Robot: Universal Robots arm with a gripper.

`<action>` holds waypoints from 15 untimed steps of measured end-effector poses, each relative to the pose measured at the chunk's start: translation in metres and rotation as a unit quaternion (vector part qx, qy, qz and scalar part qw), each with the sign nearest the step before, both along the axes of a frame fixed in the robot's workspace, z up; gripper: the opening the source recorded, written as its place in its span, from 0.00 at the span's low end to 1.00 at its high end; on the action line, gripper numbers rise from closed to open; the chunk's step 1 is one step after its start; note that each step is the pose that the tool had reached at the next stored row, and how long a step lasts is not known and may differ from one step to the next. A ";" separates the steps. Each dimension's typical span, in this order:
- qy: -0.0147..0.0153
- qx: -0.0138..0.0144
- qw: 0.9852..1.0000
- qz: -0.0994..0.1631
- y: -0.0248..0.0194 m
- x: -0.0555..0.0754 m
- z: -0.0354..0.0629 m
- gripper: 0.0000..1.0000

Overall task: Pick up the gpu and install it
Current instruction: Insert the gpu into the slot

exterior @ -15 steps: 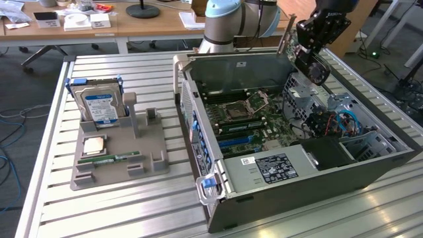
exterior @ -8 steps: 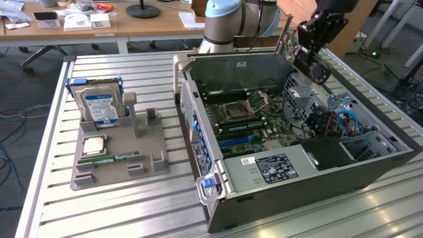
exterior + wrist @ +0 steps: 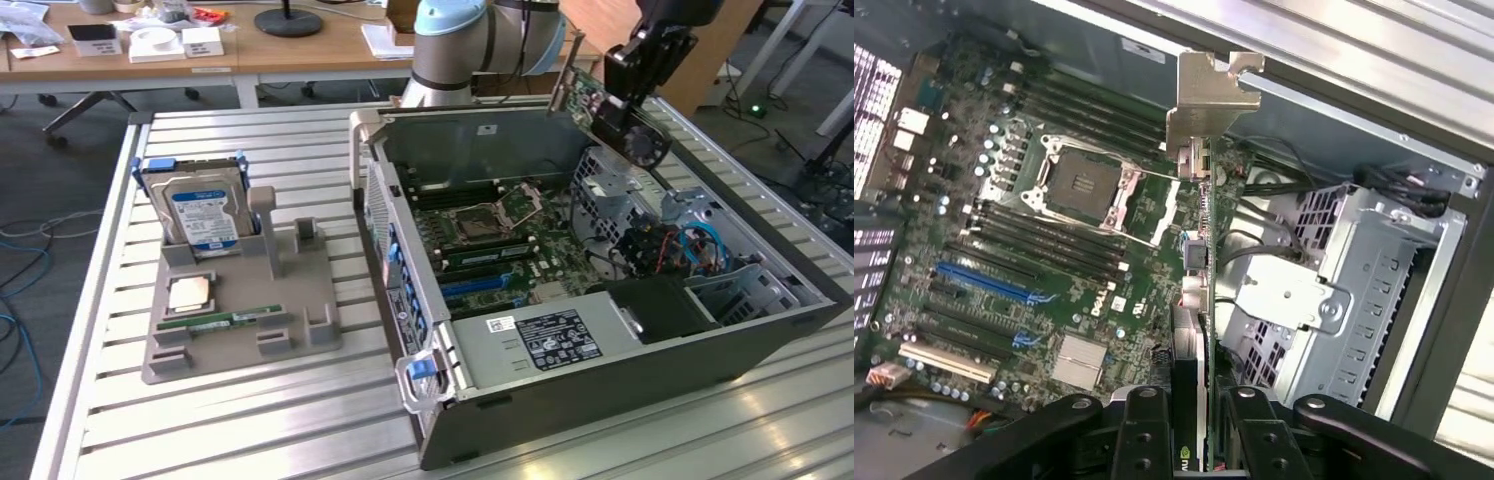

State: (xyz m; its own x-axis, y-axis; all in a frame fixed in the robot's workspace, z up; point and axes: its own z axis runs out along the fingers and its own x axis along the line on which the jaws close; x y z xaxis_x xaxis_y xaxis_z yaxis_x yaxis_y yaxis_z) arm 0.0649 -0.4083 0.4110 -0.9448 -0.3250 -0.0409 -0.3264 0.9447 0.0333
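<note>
**GPU held up over the open case**

Ext. view: arm's top is cut off. Gripper [image 3: 625, 100] pinches the gpu [image 3: 587, 95], tilted, above the case [image 3: 641, 370]. Green board, silver bracket.

Wrist view: gpu [image 3: 1199, 250] seen edge-on, face hidden. Fingers [image 3: 1144, 440] squeeze it over the case [image 3: 1004, 250].

You are working in a robotics lab. Identify it by these features:

- A slatted metal bench [image 3: 267, 420] carries an open computer case [image 3: 601, 400] with its motherboard [image 3: 507, 240] exposed.
- At 9 o'clock from the case in the exterior view, a grey holder [image 3: 240, 300] presents a hard drive [image 3: 207, 215] and other loose parts.
- At 12 o'clock, a robot arm [image 3: 461, 40] rises beside the bench. Its gripper [image 3: 625, 100] is clamped on the gpu [image 3: 583, 90] above the case.
- Beyond the arm stand wooden desks [image 3: 307, 55] with small boxes.
- Loose cables [image 3: 20, 250] lie on the floor at 9 o'clock.
</note>
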 end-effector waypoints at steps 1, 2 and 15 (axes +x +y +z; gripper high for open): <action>0.000 -0.001 1.000 0.006 0.0000 0.000 0.0000 0.26; 0.000 -0.001 1.000 0.012 0.0000 0.000 0.0000 0.26; 0.000 -0.008 0.996 0.092 0.0000 -0.001 -0.0001 0.26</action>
